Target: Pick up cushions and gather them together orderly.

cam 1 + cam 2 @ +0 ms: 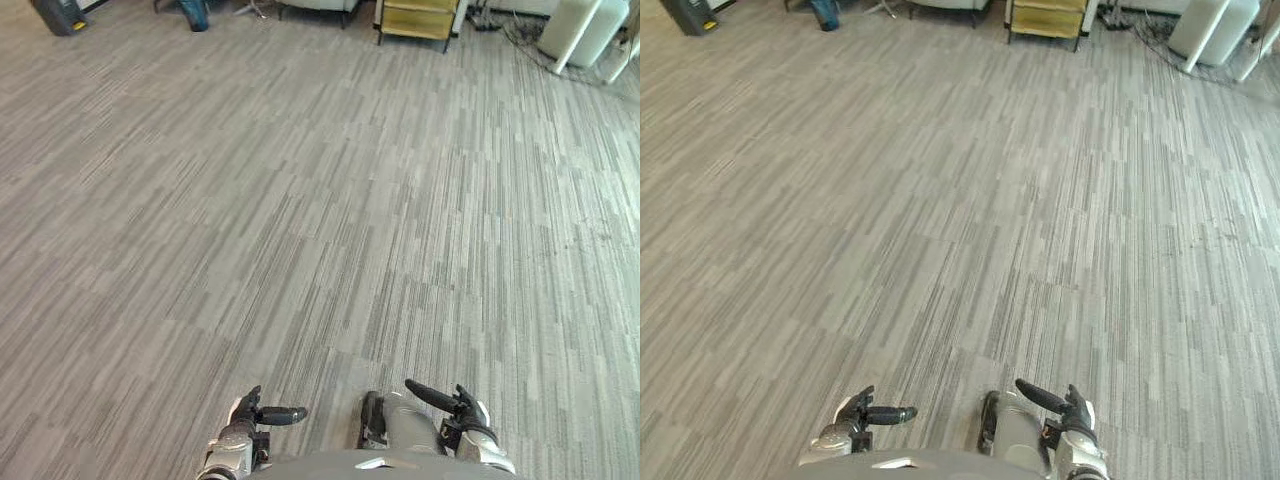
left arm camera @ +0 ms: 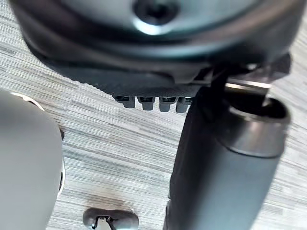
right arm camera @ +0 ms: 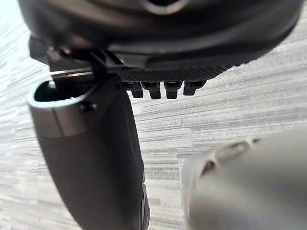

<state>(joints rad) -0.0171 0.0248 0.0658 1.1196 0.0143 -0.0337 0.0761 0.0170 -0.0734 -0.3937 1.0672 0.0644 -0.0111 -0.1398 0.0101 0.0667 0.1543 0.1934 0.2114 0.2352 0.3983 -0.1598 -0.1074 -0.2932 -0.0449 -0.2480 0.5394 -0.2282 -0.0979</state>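
Observation:
Grey striped carpet (image 1: 320, 200) spreads out before me. My left hand (image 1: 262, 413) hangs low at the near edge, its dark thumb pointing inward, and it holds nothing. In the left wrist view its thumb (image 2: 220, 163) stands out and its fingers (image 2: 153, 102) hang straight over bare carpet. My right hand (image 1: 442, 400) is level with it on the other side, thumb pointing inward too. In the right wrist view its thumb (image 3: 91, 158) and straight fingers (image 3: 165, 87) are also over bare carpet, with nothing held.
At the far end stand a yellow cabinet (image 1: 418, 18), white furniture legs (image 1: 585, 30) with floor cables (image 1: 520, 35) beside them, a dark box (image 1: 58, 15) and a blue object (image 1: 195, 14).

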